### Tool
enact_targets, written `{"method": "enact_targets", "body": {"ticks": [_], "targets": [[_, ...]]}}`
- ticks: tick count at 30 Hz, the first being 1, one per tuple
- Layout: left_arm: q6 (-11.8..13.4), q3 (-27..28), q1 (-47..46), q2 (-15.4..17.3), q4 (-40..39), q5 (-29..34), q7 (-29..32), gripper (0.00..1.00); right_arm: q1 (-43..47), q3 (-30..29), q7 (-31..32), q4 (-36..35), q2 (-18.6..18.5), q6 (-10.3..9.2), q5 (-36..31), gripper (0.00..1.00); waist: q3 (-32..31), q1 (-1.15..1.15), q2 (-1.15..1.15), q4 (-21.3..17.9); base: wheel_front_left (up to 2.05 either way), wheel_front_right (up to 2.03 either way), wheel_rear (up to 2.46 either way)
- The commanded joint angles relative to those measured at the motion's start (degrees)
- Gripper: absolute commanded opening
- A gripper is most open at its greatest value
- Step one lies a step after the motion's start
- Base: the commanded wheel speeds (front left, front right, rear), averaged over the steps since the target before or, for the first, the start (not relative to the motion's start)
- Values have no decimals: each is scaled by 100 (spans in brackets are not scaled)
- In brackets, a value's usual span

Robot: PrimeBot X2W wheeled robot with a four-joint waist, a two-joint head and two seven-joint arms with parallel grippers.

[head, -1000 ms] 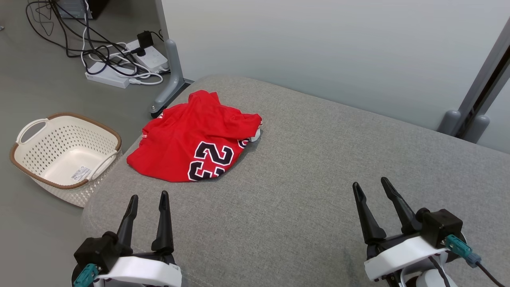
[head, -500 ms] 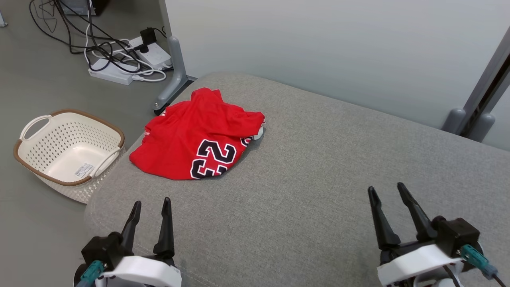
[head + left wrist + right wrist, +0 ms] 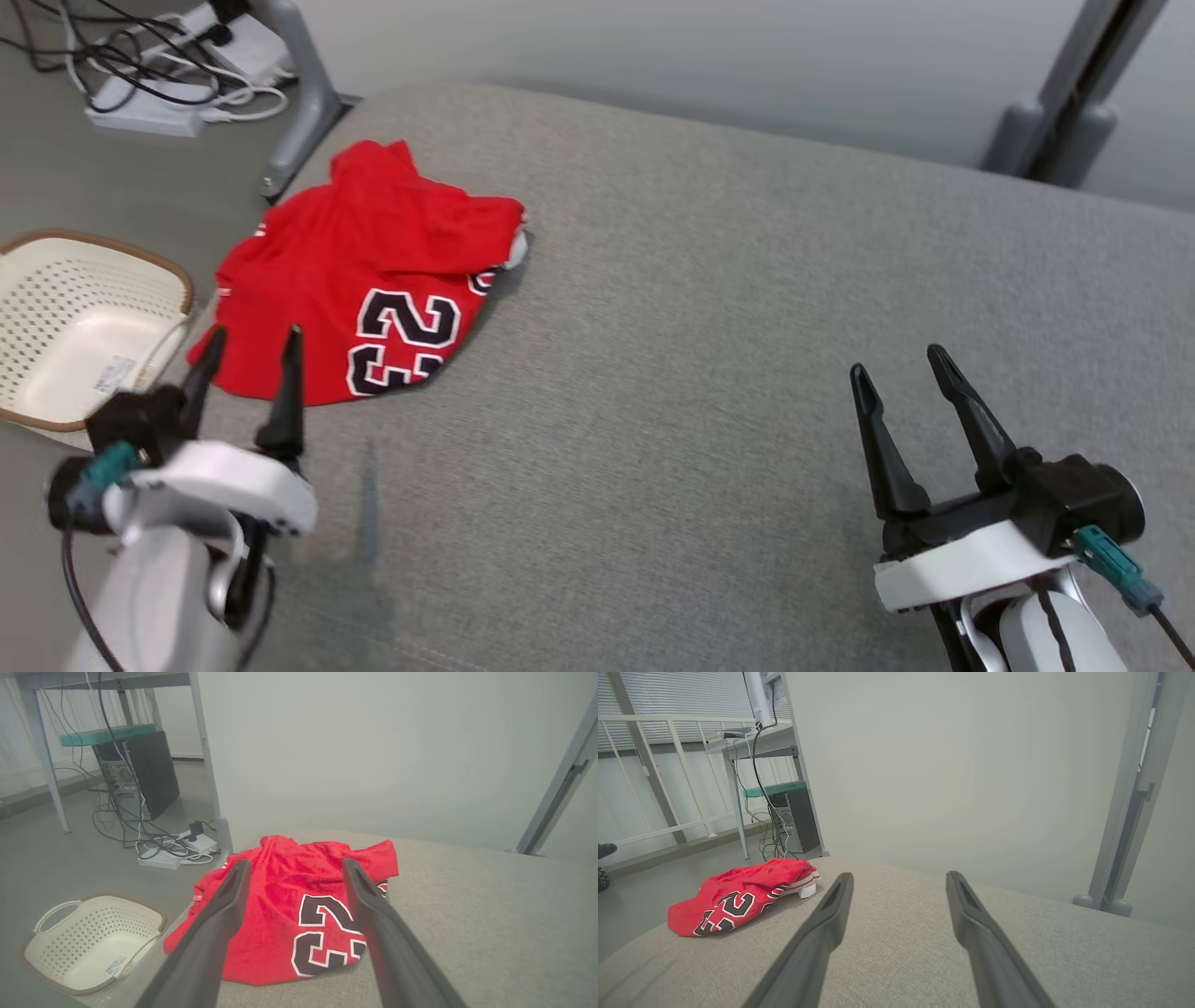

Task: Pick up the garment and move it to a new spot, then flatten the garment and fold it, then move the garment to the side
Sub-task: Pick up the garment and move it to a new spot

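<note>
The left gripper (image 3: 254,336) and right gripper (image 3: 896,366) stood spread, empty. The red jersey (image 3: 355,280) lay at the far-left edge of the grey cushion (image 3: 700,280); a shallow pinch might drag it off.

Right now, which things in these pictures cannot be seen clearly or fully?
- Basket: cut off by the left edge of the head view.
- Label in the basket: print too small, left wrist view.
- Shirt: sleeves hidden by its own folds, all views.
- Left gripper: tips overlap the shirt's edge in the head view; contact unclear.
</note>
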Motion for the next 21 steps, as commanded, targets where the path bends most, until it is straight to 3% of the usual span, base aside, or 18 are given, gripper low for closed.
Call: {"method": "enact_targets", "body": {"ticks": [1, 9, 12, 16, 21], "targets": [[-44, -13, -308, 132, 177, 29, 120, 100, -102, 15, -1, -43, -34, -1, -45, 100, 367, 0, 0, -338, 0, 0, 0], [-135, -290, -1777, 861, 1625, -102, 995, 100, -503, 237, 0, -211, -129, -1, -293, 100, 1000, 0, 0, -769, 0, 0, 0], [-144, -545, -2215, 987, 2102, -323, 1547, 100, -598, 355, -1, -304, -140, -1, -348, 100, 1168, 0, 0, -899, 0, 0, 0], [-140, -937, -2614, 1209, 2371, -963, 2421, 100, -671, 492, -1, -393, -146, -1, -373, 100, 1302, 0, 0, -1055, 0, 0, 0], [-141, -1449, -2928, 1557, 2557, -1294, 2947, 100, -743, 629, -1, -450, -161, -1, -423, 100, 1427, 0, 0, -1224, 0, 0, 0]]}}
